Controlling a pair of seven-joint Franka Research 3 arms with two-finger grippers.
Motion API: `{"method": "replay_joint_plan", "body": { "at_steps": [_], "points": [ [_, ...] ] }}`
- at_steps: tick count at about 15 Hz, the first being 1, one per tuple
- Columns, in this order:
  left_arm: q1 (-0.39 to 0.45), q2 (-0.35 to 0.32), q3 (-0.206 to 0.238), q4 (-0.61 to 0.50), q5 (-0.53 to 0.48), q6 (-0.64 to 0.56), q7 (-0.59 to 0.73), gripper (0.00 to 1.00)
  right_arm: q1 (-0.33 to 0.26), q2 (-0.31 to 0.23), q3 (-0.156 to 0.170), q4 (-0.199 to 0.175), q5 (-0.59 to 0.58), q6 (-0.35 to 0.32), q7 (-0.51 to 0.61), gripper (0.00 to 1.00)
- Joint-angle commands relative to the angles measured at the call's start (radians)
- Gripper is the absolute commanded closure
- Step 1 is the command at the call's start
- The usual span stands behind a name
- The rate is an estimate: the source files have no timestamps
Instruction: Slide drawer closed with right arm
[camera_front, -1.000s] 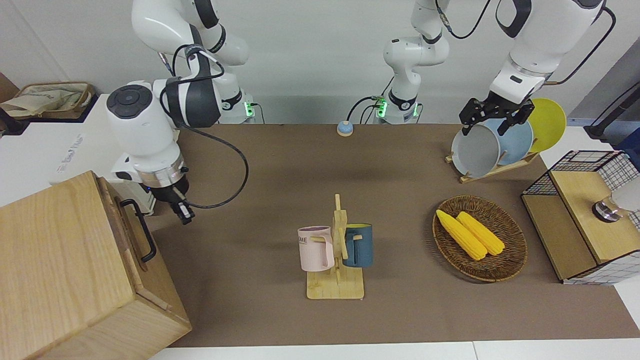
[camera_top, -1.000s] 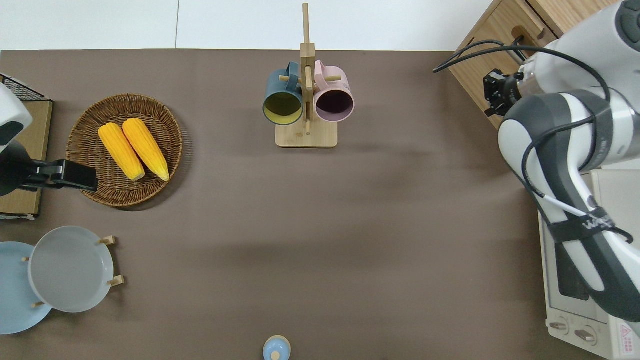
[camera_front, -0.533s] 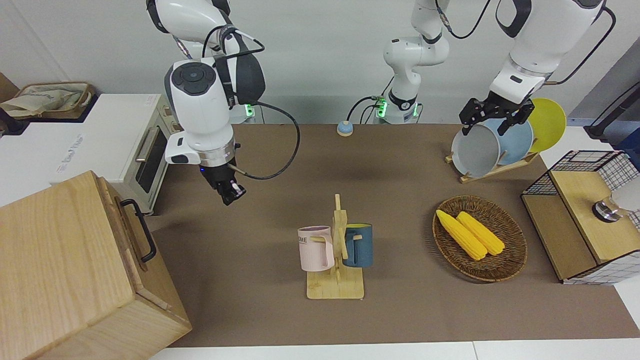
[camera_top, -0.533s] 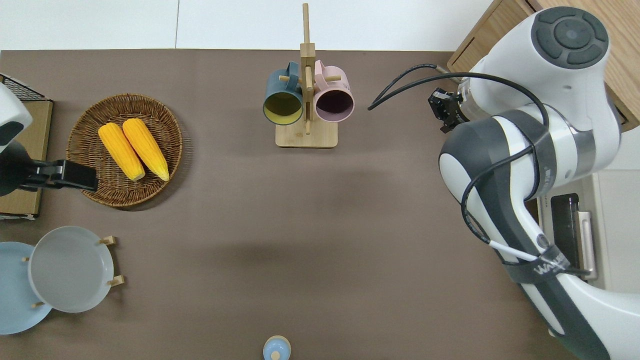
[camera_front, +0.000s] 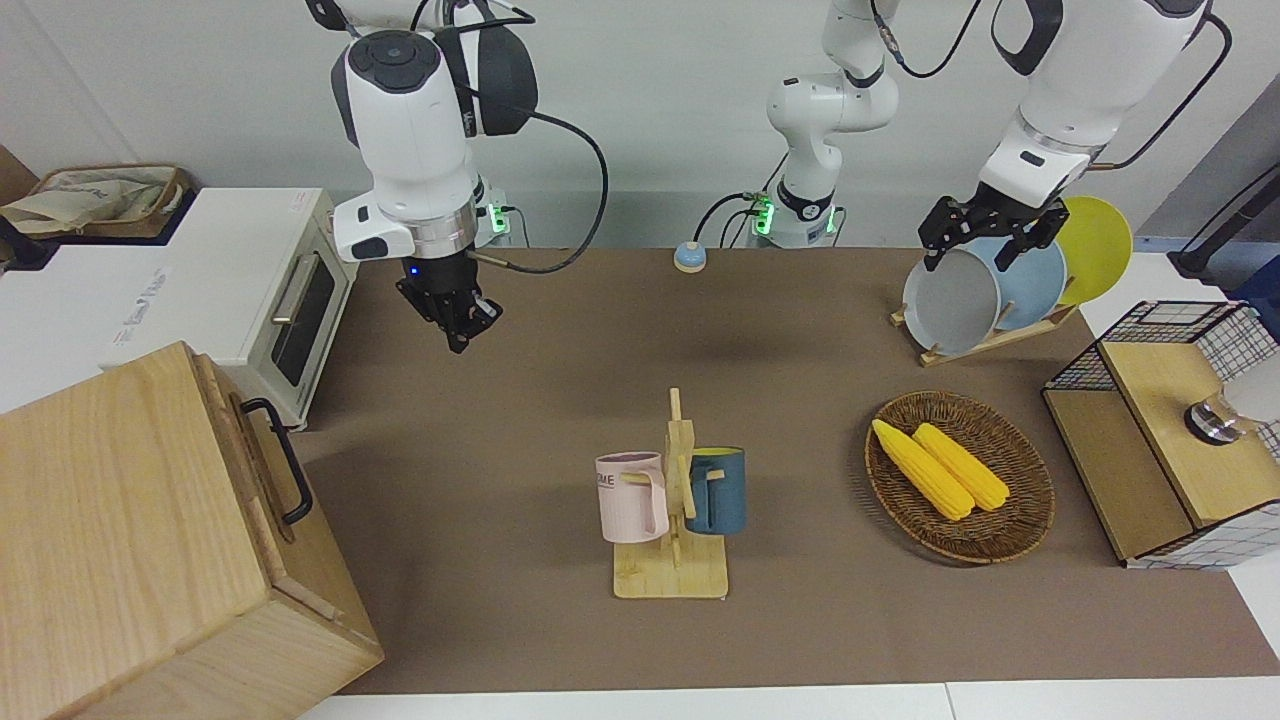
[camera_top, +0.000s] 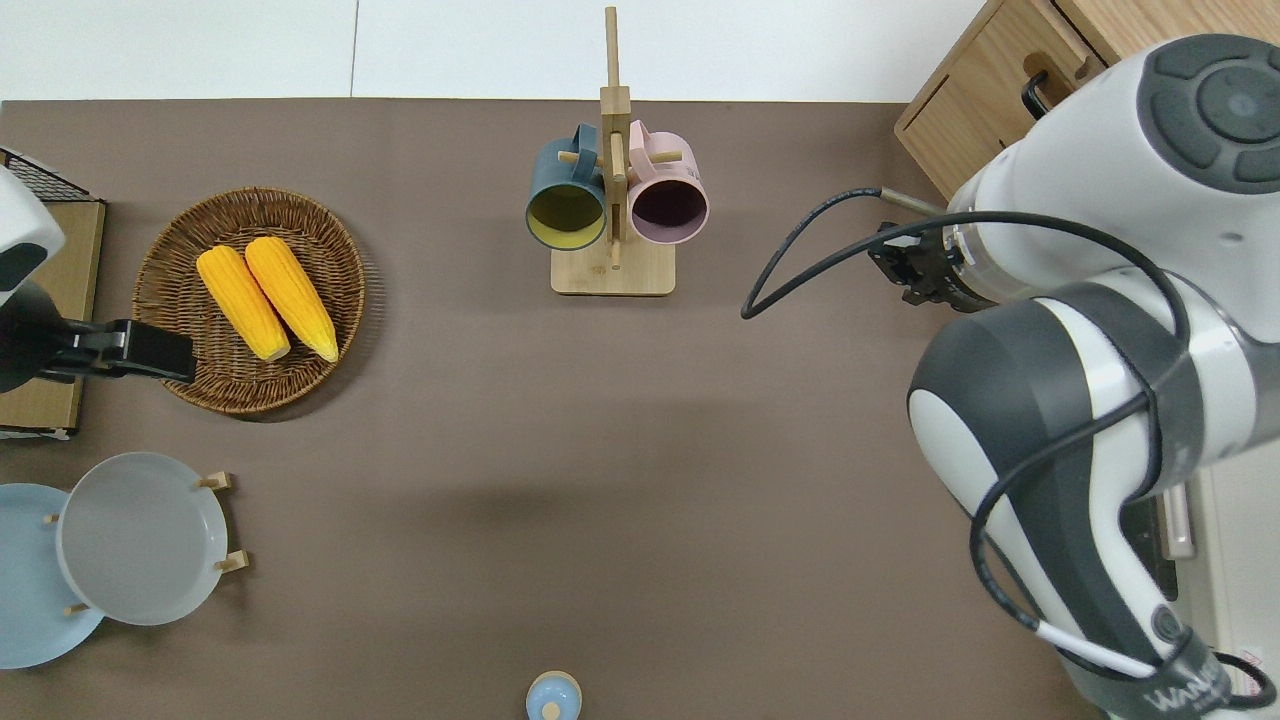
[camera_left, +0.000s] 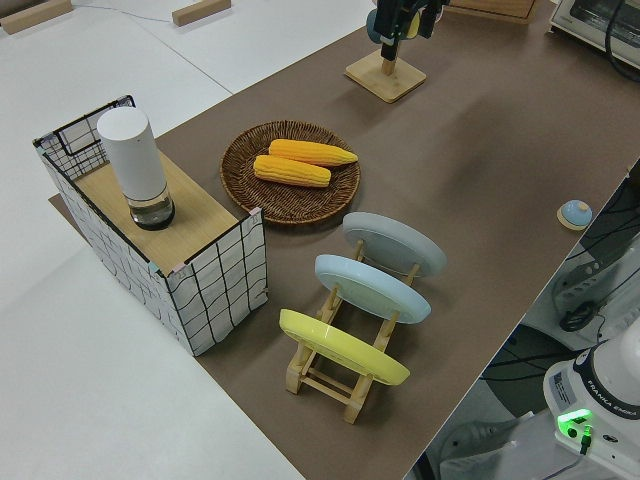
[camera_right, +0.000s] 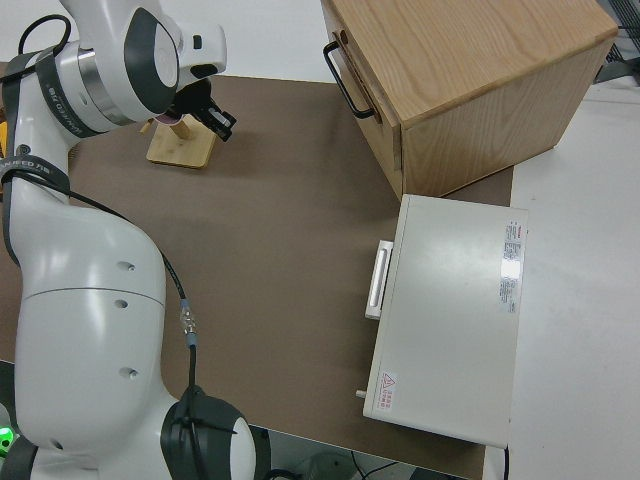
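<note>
The drawer (camera_front: 262, 470) with its black loop handle (camera_front: 278, 462) sits pushed in, its front level with the pale wooden cabinet (camera_front: 120, 540) at the right arm's end of the table. It also shows in the overhead view (camera_top: 985, 95) and the right side view (camera_right: 362, 90). My right gripper (camera_front: 460, 335) is up in the air, shut and empty, clear of the cabinet. In the overhead view it (camera_top: 900, 275) is over bare brown mat between the mug rack and the cabinet. The left arm is parked, its gripper (camera_front: 968, 262) open.
A white toaster oven (camera_front: 290, 300) stands beside the cabinet, nearer the robots. A wooden mug rack (camera_front: 672, 500) with two mugs is mid-table. A wicker basket (camera_front: 1020, 520) with corn, a plate rack (camera_front: 985, 340) and a wire-mesh box (camera_front: 1150, 440) are at the left arm's end.
The right arm has risen and swung away from the cabinet front toward the robots, uncovering the toaster oven. The drawer and the left arm have not moved.
</note>
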Motion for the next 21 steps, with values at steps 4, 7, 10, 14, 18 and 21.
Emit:
{"method": "replay_joint_plan", "body": {
  "at_steps": [4, 7, 10, 14, 18, 21],
  "points": [
    [0.005, 0.011, -0.007, 0.024, 0.017, -0.020, 0.010, 0.01, 0.060, -0.164, -0.142, -0.140, 0.054, -0.004, -0.311, 1.000],
    [0.005, 0.011, -0.007, 0.026, 0.017, -0.020, 0.010, 0.01, 0.057, -0.202, -0.176, -0.162, 0.054, -0.010, -0.444, 1.000],
    [0.005, 0.011, -0.007, 0.024, 0.017, -0.020, 0.010, 0.01, 0.051, -0.216, -0.194, -0.162, 0.057, -0.030, -0.541, 1.000],
    [0.005, 0.011, -0.007, 0.024, 0.017, -0.020, 0.010, 0.01, 0.023, -0.221, -0.225, -0.159, 0.158, -0.035, -0.673, 1.000],
    [0.005, 0.011, -0.007, 0.026, 0.017, -0.020, 0.010, 0.01, 0.003, -0.216, -0.225, -0.153, 0.182, -0.038, -0.711, 0.627],
    [0.005, 0.011, -0.007, 0.026, 0.017, -0.020, 0.010, 0.01, 0.000, -0.215, -0.225, -0.151, 0.182, -0.047, -0.710, 0.011]
  ]
}}
